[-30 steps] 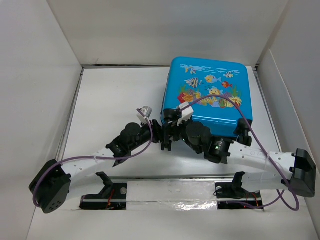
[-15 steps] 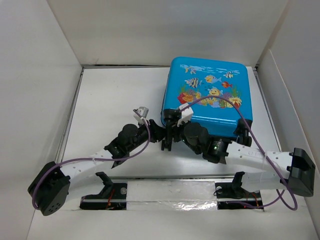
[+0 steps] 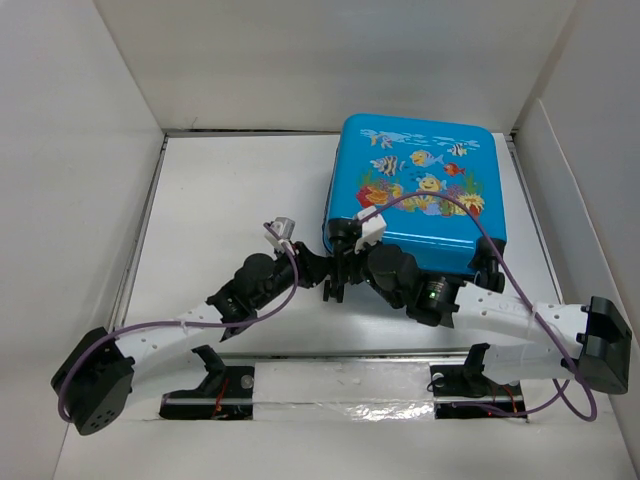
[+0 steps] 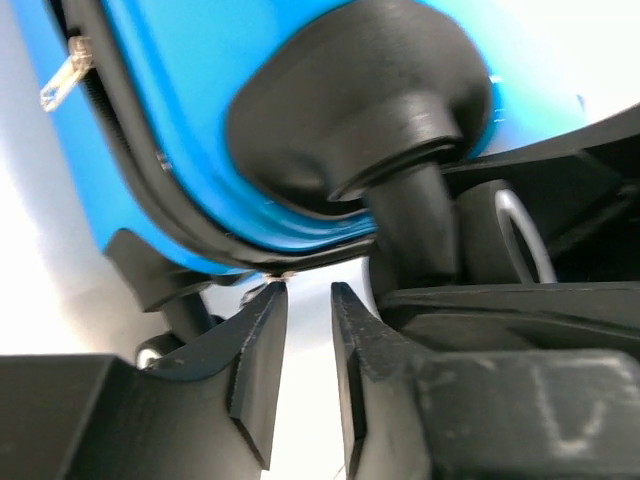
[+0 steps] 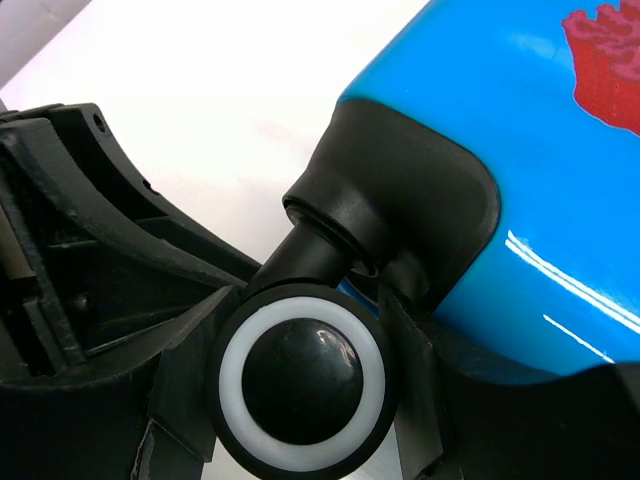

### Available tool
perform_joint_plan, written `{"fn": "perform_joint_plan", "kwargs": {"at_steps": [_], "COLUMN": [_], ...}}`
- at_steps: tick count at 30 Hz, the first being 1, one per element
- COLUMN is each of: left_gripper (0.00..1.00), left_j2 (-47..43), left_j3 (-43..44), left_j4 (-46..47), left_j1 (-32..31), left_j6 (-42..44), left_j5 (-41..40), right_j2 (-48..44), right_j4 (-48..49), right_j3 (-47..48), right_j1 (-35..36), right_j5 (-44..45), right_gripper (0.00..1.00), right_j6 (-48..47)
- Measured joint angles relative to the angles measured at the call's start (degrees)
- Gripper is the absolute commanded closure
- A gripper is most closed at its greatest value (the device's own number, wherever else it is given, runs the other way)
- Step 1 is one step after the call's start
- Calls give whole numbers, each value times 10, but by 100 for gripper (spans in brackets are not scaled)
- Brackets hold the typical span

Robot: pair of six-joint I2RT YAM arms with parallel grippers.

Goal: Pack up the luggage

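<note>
- The luggage [image 3: 420, 185] is a small, bright blue hard-shell suitcase. It is closed and lies flat, with its cartoon fish and coral print facing up.
- It stretches away from both grippers, beyond and to the right of them. Its near-left corner is right at their fingertips.
- The black corner wheel [image 5: 302, 385] has a white ring round its hub. It sits between the fingers of the right gripper [image 5: 300, 400], which touch it on both sides.
- The dark zipper seam [image 4: 200, 225] runs along the blue shell's edge, just above the tips of the left gripper [image 4: 305, 290].
- A silver metal pull tab [image 4: 62, 80] hangs farther along the seam.
</note>
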Motion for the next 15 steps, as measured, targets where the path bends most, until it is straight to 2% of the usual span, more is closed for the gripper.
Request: {"fn": "perform_joint_plan", "kwargs": {"at_steps": [2, 6, 10, 15], "left_gripper": [85, 84, 71, 67], "left_j2": [3, 37, 86, 111], "left_j3": [-4, -4, -4, -4], "left_j4": [0, 20, 39, 58], "left_j1": [-10, -23, -23, -23], "left_j6": [11, 29, 51, 69], "left_j5": [-24, -30, -30, -26], "right_j2": [0, 0, 1, 1], "right_j4": [-6, -13, -18, -21], "right_j3": [4, 9, 11, 12], "right_j1": [0, 0, 0, 0], "right_j5": [0, -1, -3, -5], "right_gripper": [95, 95, 95, 95], "right_j6": [-7, -15, -20, -24]}}
